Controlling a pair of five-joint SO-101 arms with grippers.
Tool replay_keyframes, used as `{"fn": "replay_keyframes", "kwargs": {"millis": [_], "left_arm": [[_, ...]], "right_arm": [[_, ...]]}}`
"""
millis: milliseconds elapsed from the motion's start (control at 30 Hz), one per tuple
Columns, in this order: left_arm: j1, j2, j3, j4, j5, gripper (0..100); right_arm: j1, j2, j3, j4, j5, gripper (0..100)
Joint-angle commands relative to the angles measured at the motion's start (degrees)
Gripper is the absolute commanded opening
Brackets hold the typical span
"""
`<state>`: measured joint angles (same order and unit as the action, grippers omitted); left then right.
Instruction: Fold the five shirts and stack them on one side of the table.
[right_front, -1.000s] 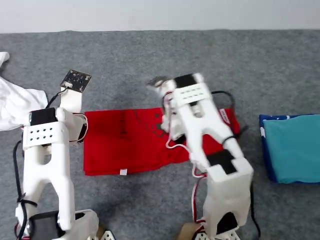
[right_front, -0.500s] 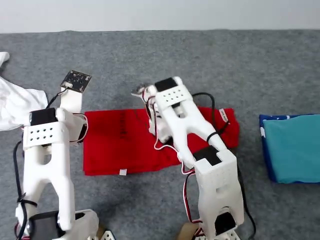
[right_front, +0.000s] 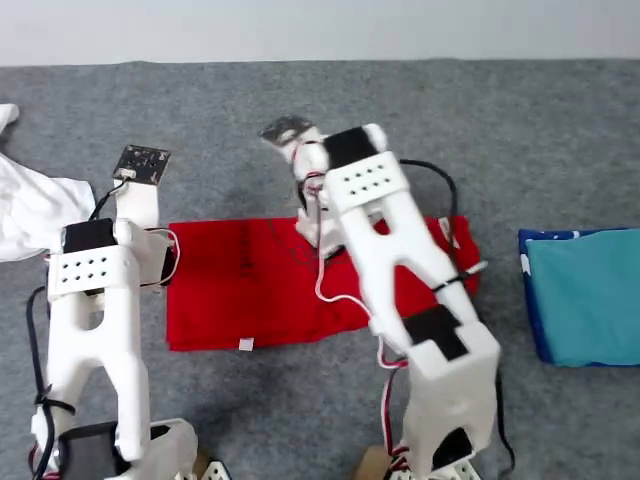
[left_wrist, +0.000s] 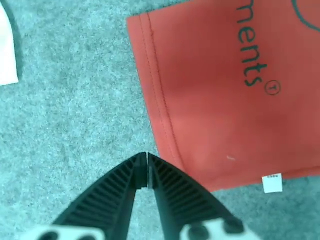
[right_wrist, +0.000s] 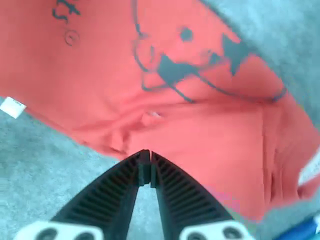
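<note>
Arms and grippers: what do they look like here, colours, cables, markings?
The left arm and right arm are white blocky plastic with black motor blocks, dotted hole grids and thin red, white and black cables. Each wrist carries a small circuit board. The left gripper and right gripper have black, ribbed, wedge-shaped fingers.

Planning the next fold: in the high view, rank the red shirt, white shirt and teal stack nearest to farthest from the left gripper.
1. The red shirt, right beside the left gripper.
2. The white shirt, off to the left.
3. The teal stack, far right.
</note>
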<state>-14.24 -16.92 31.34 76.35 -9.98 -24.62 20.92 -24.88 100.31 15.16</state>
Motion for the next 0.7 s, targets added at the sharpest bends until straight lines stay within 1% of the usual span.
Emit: {"fn": "replay_keyframes", "kwargs": {"millis": [0, 133, 233, 533, 667], "left_arm": [[0.2, -1.7, -0.7, 1.0, 1.0, 6], [0.2, -1.3, -1.3, 0.4, 0.6, 6], [0.1, 1.9, -2.7, -1.1, 0.6, 11], [0.1, 21.3, -15.7, 2.5, 0.4, 19], [0.1, 29.8, -22.2, 5.3, -2.5, 20]], "right_arm": [[7.0, -8.8, 5.3, 2.4, -1.1, 1.0], [15.3, -17.5, 13.5, 2.4, -1.0, 1.0], [21.3, -24.1, 19.7, 2.2, -0.7, 1.0], [36.6, -40.6, 35.9, 1.0, -0.6, 1.0], [41.9, -46.2, 43.2, -1.7, -0.3, 1.0]]}}
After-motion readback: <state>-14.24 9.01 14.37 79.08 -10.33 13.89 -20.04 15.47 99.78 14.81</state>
